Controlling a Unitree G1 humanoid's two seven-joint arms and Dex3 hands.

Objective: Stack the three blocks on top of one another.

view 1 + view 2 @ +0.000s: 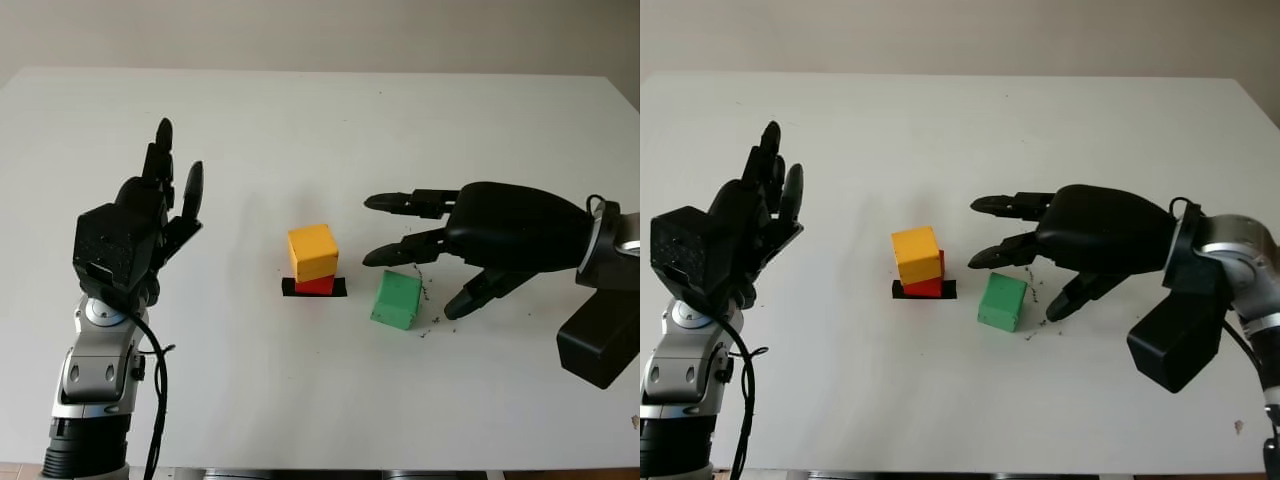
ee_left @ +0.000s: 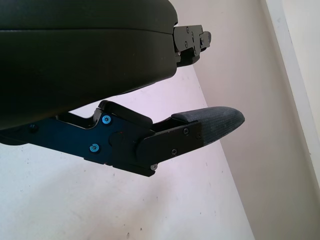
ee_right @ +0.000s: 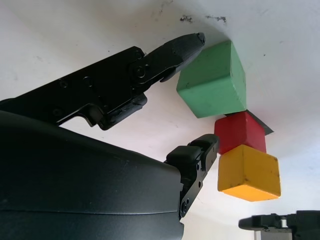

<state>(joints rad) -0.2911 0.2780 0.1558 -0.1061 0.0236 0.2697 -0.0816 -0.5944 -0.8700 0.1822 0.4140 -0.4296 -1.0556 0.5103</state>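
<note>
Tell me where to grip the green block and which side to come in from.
Grip the green block across its two opposite side faces, coming from the robot's right and above, where the open right hand already hovers with fingers on either side. The block lies slightly turned on the table; the yellow block on the red block crowds its left.

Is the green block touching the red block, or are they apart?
Apart. The left eye view shows bare table between the green block and the red block under the yellow block.
</note>
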